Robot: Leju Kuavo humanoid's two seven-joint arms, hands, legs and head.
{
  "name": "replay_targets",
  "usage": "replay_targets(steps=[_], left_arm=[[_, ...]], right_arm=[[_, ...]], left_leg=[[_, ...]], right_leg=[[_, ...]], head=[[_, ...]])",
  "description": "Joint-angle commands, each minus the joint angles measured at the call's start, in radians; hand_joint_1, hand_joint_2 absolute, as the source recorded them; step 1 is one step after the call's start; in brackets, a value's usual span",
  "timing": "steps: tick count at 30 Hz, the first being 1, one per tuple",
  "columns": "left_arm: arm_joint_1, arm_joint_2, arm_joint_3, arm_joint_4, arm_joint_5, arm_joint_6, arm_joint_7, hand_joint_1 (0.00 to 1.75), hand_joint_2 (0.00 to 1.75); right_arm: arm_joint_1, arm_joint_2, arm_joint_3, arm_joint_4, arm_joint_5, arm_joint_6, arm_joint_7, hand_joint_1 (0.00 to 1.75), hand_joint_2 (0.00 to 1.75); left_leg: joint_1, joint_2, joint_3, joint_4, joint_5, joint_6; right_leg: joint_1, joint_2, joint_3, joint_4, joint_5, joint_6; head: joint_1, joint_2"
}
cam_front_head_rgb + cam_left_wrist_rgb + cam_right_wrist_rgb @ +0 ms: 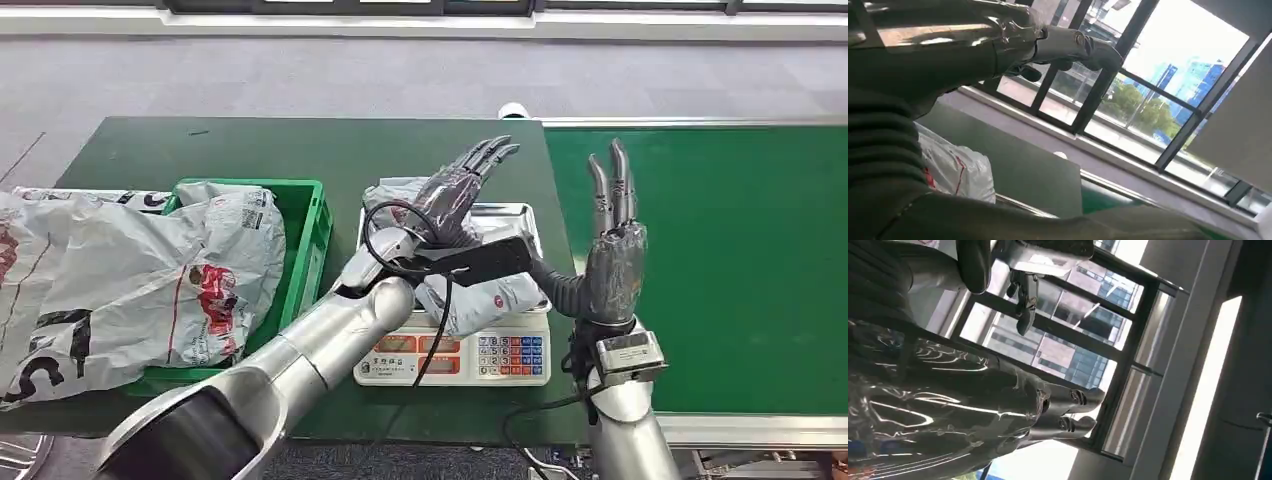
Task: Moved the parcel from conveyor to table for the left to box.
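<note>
Grey plastic, the parcel (470, 290) lies on the weighing scale (455, 355), under the left hand (455, 195) with its fingers (490, 155) spread and empty, the right hand (612, 262) open beside the scale, the green crate (305, 215) left of it holding more parcels (200, 270).

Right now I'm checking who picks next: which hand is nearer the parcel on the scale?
Left. The left hand is over the parcel on the scale; the right hand is raised beside it, toward the conveyor.
</note>
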Motion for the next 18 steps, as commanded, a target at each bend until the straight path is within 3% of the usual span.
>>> replay_targets(steps=[1, 4, 11, 12, 13, 14, 18], left_arm=[[-0.033, -0.005, -0.323, 0.189, -0.05, -0.169, 0.176, 0.0, 1.75], [-0.05, -0.005, -0.327, 0.221, -0.041, -0.179, 0.205, 0.0, 1.75], [-0.14, 0.014, -0.254, 0.31, -0.037, -0.179, 0.311, 0.0, 1.75], [-0.149, 0.022, -0.243, 0.313, -0.035, -0.187, 0.316, 0.0, 1.75], [-0.161, 0.033, -0.232, 0.318, -0.033, -0.188, 0.331, 0.0, 1.75], [-0.169, 0.042, -0.21, 0.321, -0.021, -0.188, 0.348, 0.0, 1.75], [-0.17, 0.077, -0.183, 0.335, -0.021, -0.222, 0.39, 0.0, 1.75]], right_arm=[[-0.105, 0.006, 0.188, -0.119, 0.026, 0.004, 0.015, 0.0, 1.75], [-0.112, 0.019, 0.194, -0.128, 0.032, 0.0, 0.025, 0.0, 1.75], [-0.148, 0.063, 0.2, -0.128, 0.056, 0.065, 0.06, 0.0, 1.75], [-0.152, 0.064, 0.201, -0.125, 0.056, 0.068, 0.06, 0.0, 1.75], [-0.157, 0.064, 0.204, -0.124, 0.057, 0.073, 0.058, 0.0, 1.75], [-0.16, 0.067, 0.208, -0.126, 0.059, 0.078, 0.055, 0.0, 1.75], [-0.173, 0.085, 0.22, -0.153, 0.067, 0.104, 0.073, 0.0, 1.75]], left_leg=[[-0.001, 0.006, 0.002, -0.001, -0.001, -0.001], [-0.001, 0.011, 0.006, -0.006, -0.001, -0.002], [-0.002, 0.005, -0.002, -0.001, 0.0, -0.001], [-0.001, 0.008, 0.0, -0.002, 0.0, -0.002], [-0.002, 0.008, 0.001, -0.002, 0.0, -0.002], [0.001, 0.005, 0.0, -0.001, 0.0, -0.002], [-0.001, 0.001, -0.003, -0.002, 0.003, -0.002]], right_leg=[[-0.001, 0.004, 0.0, 0.0, 0.0, -0.001], [-0.001, 0.007, 0.002, -0.003, 0.002, -0.002], [-0.001, 0.002, -0.003, 0.001, 0.001, -0.001], [-0.001, 0.004, -0.002, 0.0, 0.001, -0.001], [-0.002, 0.005, -0.001, 0.001, 0.001, -0.001], [0.0, 0.002, -0.001, 0.001, 0.001, -0.002], [-0.001, -0.001, -0.002, 0.002, 0.001, -0.002]], head=[[0.0, 0.0], [0.0, 0.0], [0.001, 0.0], [-0.002, 0.0], [-0.022, 0.0], [-0.016, 0.0], [-0.02, 0.0]])
